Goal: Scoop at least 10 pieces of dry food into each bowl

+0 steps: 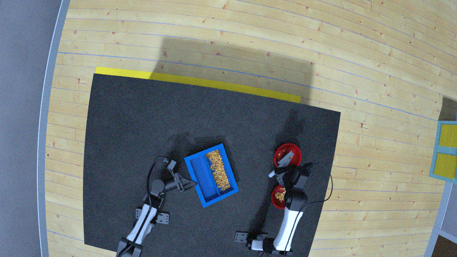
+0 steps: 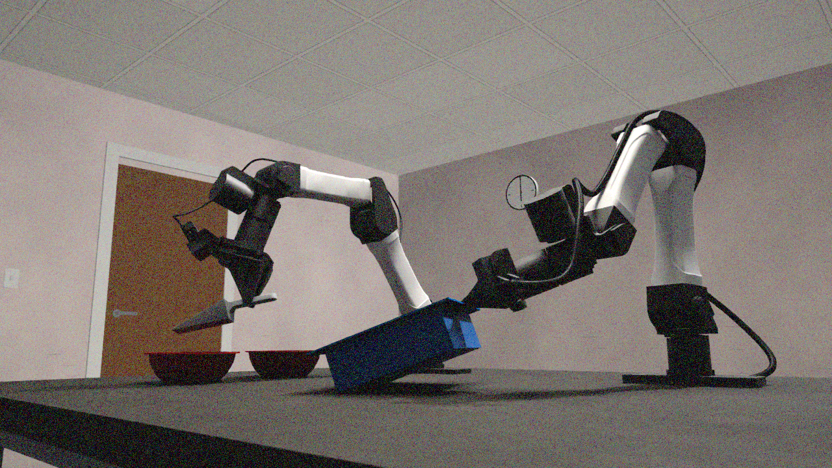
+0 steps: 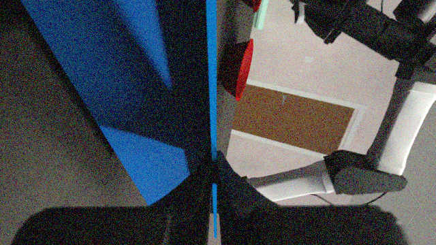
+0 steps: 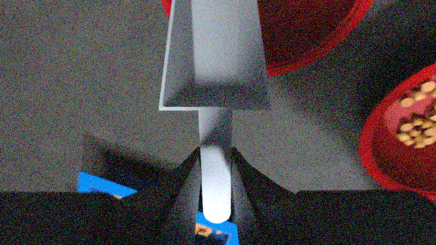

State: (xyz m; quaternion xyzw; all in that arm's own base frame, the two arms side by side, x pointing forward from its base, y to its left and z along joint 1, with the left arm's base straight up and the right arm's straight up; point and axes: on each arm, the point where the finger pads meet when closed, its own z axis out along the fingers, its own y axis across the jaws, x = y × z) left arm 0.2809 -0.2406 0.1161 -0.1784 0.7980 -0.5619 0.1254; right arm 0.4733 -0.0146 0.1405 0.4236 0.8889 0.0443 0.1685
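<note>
The blue box is tilted, its left-arm side raised; food lies in one compartment. My left gripper is shut on its raised rim. My right gripper is shut on the handle of the grey scoop, held above the far red bowl, blade sloping down. The visible blade floor is bare in the right wrist view; its tip is out of view. A few pieces show in that bowl. The near red bowl holds several pieces. Both bowls are upright.
The right arm reaches over the near bowl and partly hides it in the top view. The bowls stand close together near the table's right edge. The left arm reaches to the box from its left side.
</note>
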